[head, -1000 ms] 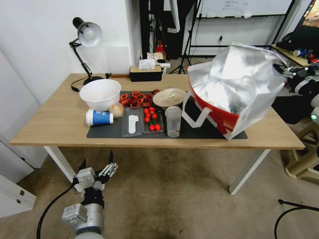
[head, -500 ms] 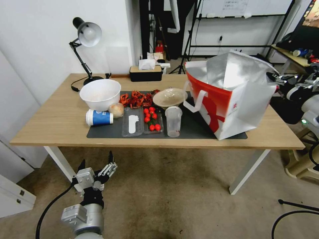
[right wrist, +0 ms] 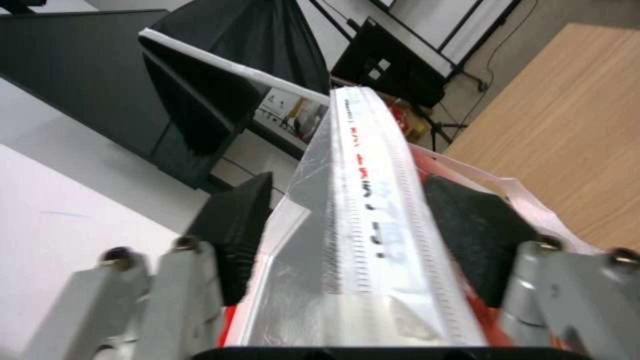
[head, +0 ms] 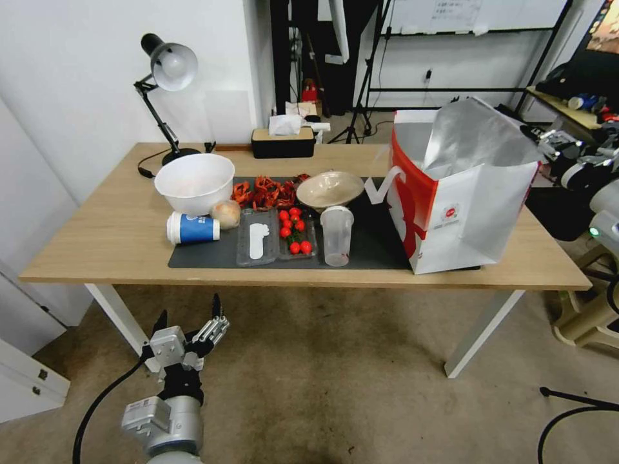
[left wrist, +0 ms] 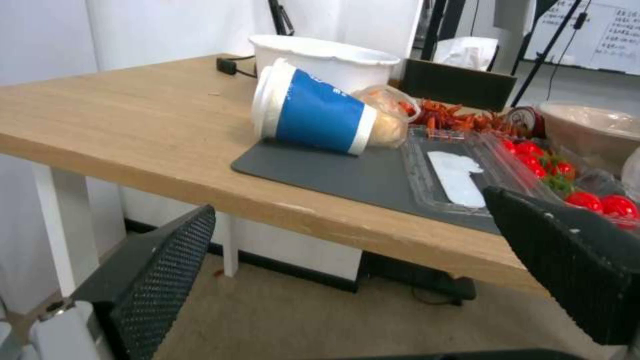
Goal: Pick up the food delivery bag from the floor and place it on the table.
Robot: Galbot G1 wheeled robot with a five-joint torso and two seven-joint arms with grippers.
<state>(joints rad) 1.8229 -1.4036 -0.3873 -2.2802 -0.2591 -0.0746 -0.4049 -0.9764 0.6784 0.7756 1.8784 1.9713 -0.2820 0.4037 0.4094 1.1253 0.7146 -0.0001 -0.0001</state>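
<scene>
The food delivery bag (head: 461, 203) stands upright at the right of the head view, resting on the right end of the surface (head: 103, 241), its base partly on the dark grey mat (head: 374, 241) and its red side facing the bowls. Its silver foil lining shows at the open top, a white strap handle (head: 382, 187) hangs on the red side, and a small round logo sits on the white front face. The right tool (head: 560, 143) is at the bag's upper right edge, at the right border of the head view. In the right wrist view its two dark pads (right wrist: 237, 235) stand apart on either side of the bag's folded top rim (right wrist: 373, 200), with a gap visible at the left pad, so the tool is wide and not clamping. The left tool (head: 193, 322) hangs low at the lower left of the head view, above the floor and in front of the surface's edge, its fingers spread wide and holding nothing. On the mat, left of the bag, are a clear plastic cup (head: 336, 235), a beige bowl (head: 329, 189), a tray of cherry tomatoes (head: 294, 232), a blue paper cup (head: 192, 227) on its side and a white bowl (head: 193, 182).
</scene>
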